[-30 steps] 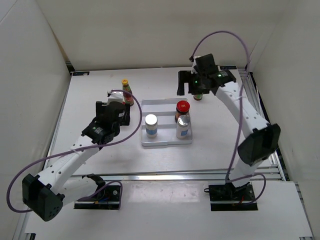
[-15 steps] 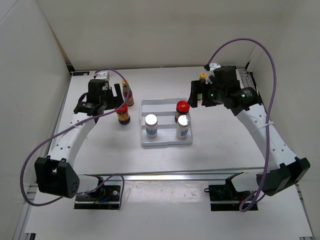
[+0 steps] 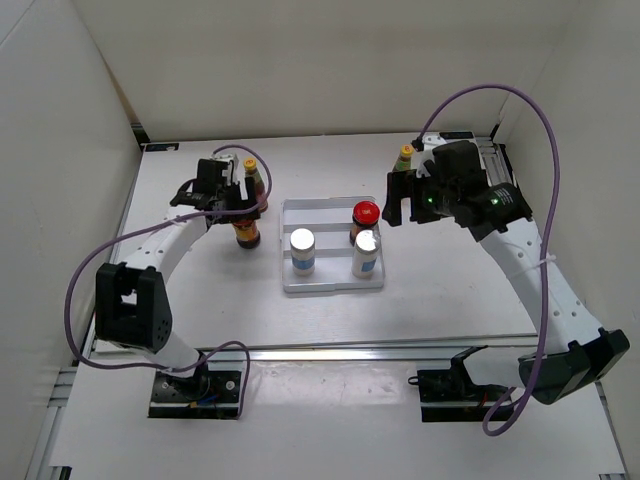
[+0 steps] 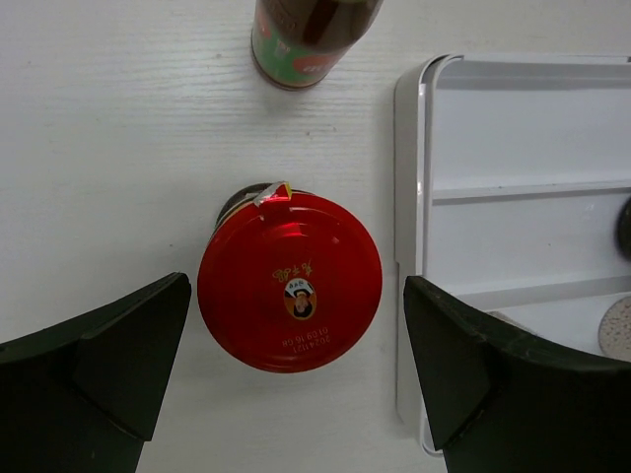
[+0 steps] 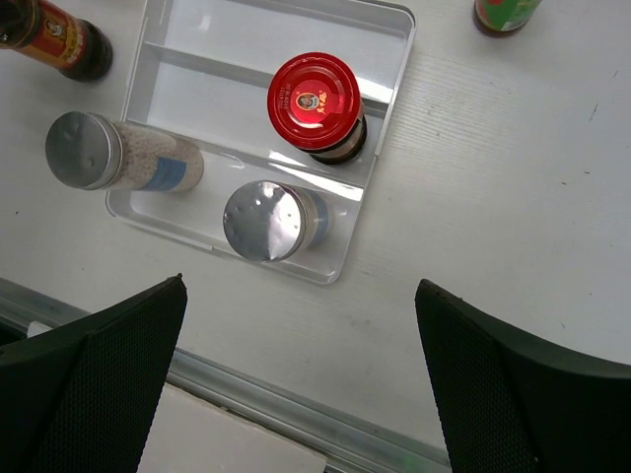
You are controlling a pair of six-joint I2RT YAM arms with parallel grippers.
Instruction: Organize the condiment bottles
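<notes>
1. A squat dark jar (image 3: 246, 233) with a red lid is stood upright on the desk (image 3: 200, 290), just left of the white ridged tray (image 4: 409, 246) and apart from its wall.
2. The left tool (image 4: 296, 286) is positioned directly above this jar, with its fingers spread wide to either side of the lid (no contact can be seen).
3. A slim bottle (image 4: 311, 34) of red sauce is found just behind the jar, near the tray's far left corner.
4. Inside the tray, a second red-lidded jar (image 5: 315, 101) is stood toward the right side. The right shaker (image 5: 264, 221) is placed just in front of it, and the left shaker (image 5: 84, 150) is set apart at the tray's left (both silver-capped).
5. The other slim bottle (image 3: 404, 157), yellow-capped, is seen on the desk beyond the tray's far right corner.
6. The right tool (image 5: 301, 286) is hung high just to the right of the tray's far right corner, its fingers wide apart and nothing gripped.
</notes>
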